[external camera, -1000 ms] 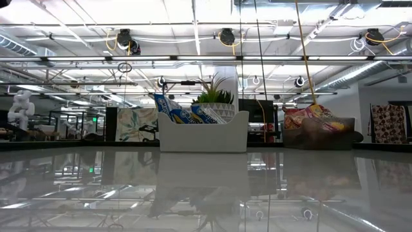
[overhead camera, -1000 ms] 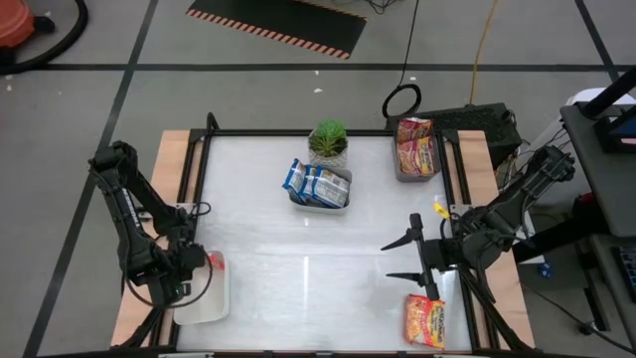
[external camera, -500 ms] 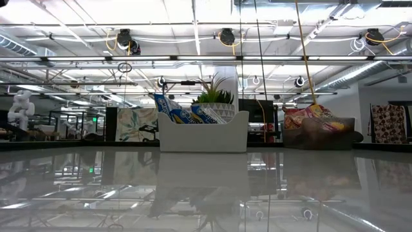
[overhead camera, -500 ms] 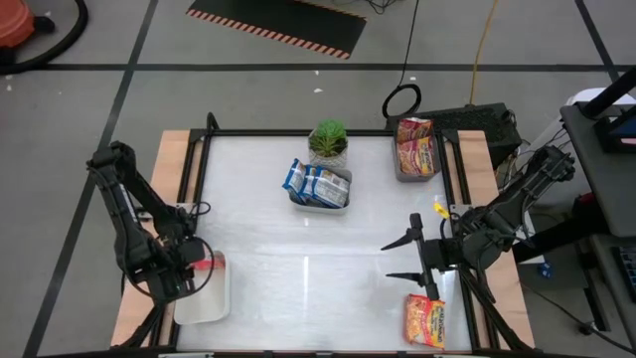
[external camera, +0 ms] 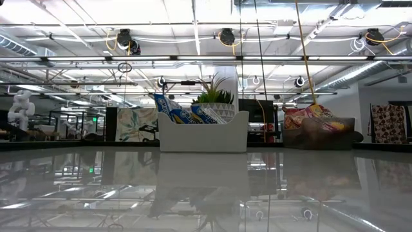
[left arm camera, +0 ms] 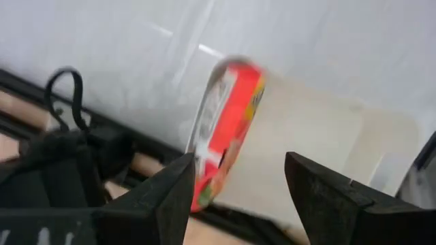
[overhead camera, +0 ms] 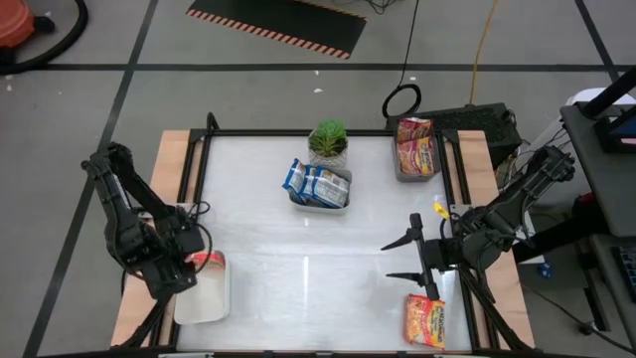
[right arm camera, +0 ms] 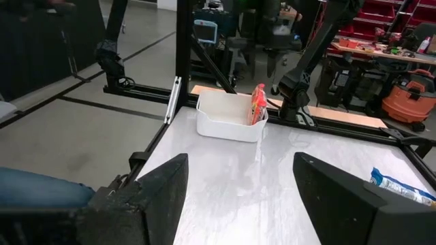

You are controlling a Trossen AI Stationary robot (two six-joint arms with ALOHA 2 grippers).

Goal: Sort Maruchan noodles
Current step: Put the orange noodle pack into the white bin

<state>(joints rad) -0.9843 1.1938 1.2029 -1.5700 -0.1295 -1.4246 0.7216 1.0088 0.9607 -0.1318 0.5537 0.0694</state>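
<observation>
The overhead shot shows the whole layout, but the table-level camera only catches the far side: the white tray [external camera: 203, 132] in the middle with blue-white noodle packets [external camera: 187, 113] sticking up out of it, a potted plant [external camera: 215, 95] right behind, and the grey tray [external camera: 318, 136] off to the right with orange-red packets [external camera: 308, 116] in it. Neither arm shows up down there at all.

From above, the left gripper [overhead camera: 195, 262] sits at the near left corner, right beside a second white tray [overhead camera: 206, 298]. An orange-red packet [overhead camera: 212, 261] stands on edge at that tray's far end. The left wrist camera makes it clearer: the packet [left arm camera: 223, 129] is tilted against the tray wall, and the claw's fingers [left arm camera: 163, 197] are spread apart with the packet showing in the gap, not clamped on it. The right wrist camera sees the same tray [right arm camera: 229, 116] from across the table with the packet [right arm camera: 258, 105] upright inside.

The right gripper [overhead camera: 404, 259] hangs over the near right part of the table, fingers wide apart, holding nothing. Just nearer than it, a pink-red packet with yellow [overhead camera: 424, 319] lies flat on the table [overhead camera: 298, 268] by the near right edge.
</observation>
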